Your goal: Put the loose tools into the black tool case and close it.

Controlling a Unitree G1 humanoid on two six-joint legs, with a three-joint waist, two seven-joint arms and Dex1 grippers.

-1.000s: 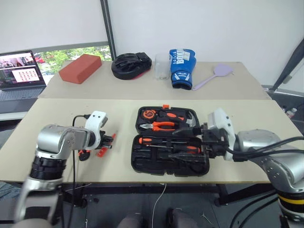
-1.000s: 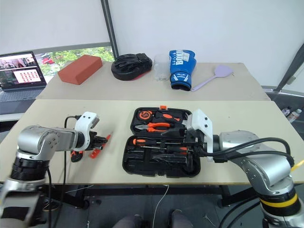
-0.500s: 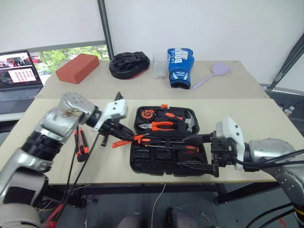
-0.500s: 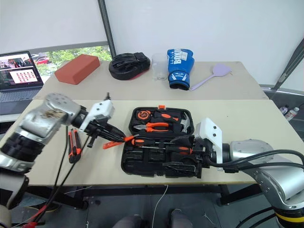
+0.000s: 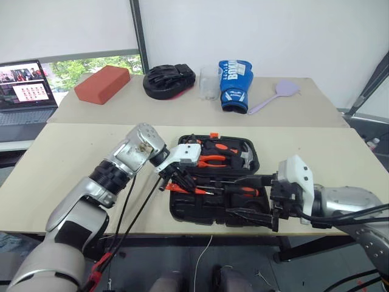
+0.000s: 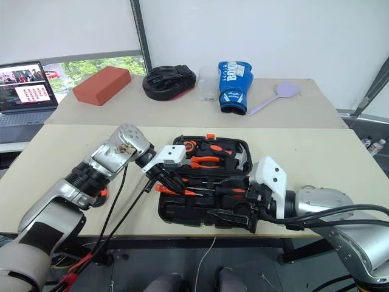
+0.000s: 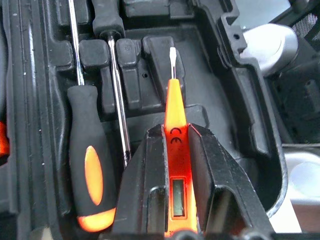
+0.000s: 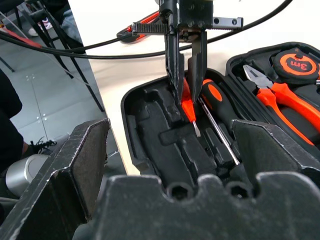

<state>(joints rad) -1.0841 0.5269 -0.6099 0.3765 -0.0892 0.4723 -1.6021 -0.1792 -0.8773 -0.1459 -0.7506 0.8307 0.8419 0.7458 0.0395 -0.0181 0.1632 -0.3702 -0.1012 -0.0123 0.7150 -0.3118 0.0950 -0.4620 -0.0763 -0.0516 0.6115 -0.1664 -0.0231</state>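
case: the flat black plastic hinged tool case (image 5: pixel 219 210) lies open on the near beige table (image 5: pixel 61 164), lid half at the back, small orange latch (image 5: pixel 213 135) on the far edge

lid half: orange-handled pliers (image 5: pixel 209 160), a hammer (image 5: pixel 246 157) and a round tape measure (image 8: pixel 300 64) sit in their moulded slots

left claw: the left gripper (image 7: pixel 177 150), two black fingers, is clenched on the small orange tester pen (image 7: pixel 175 120), which has a little grey window on its body

tester pen: held just over the front half of the case, metal tip pointing into an empty moulded recess; can't tell if the tip touches the plastic

screwdrivers: one long screwdriver with an orange-black handle (image 7: pixel 87 165) is already bedded in the front half, right beside the pen; a second thin shaft (image 7: pixel 75 45) runs next to it

right claw: the right gripper (image 5: pixel 267 201) is spread wide with nothing between its fingers, hovering at the case's right end, fingers pointing across toward the left gripper

utility knife: the orange-black utility knife (image 8: pixel 142 25) lies loose on the table, left of the case, behind the left gripper

far table: red brick-shaped block (image 5: pixel 102 84), black padded boxing mitt (image 5: pixel 169 80), clear plastic cup (image 5: pixel 209 82), blue boxing glove (image 5: pixel 234 85), lilac paddle-shaped spatula (image 5: pixel 276 96)

far left: an open laptop (image 5: pixel 24 91) with its screen lit
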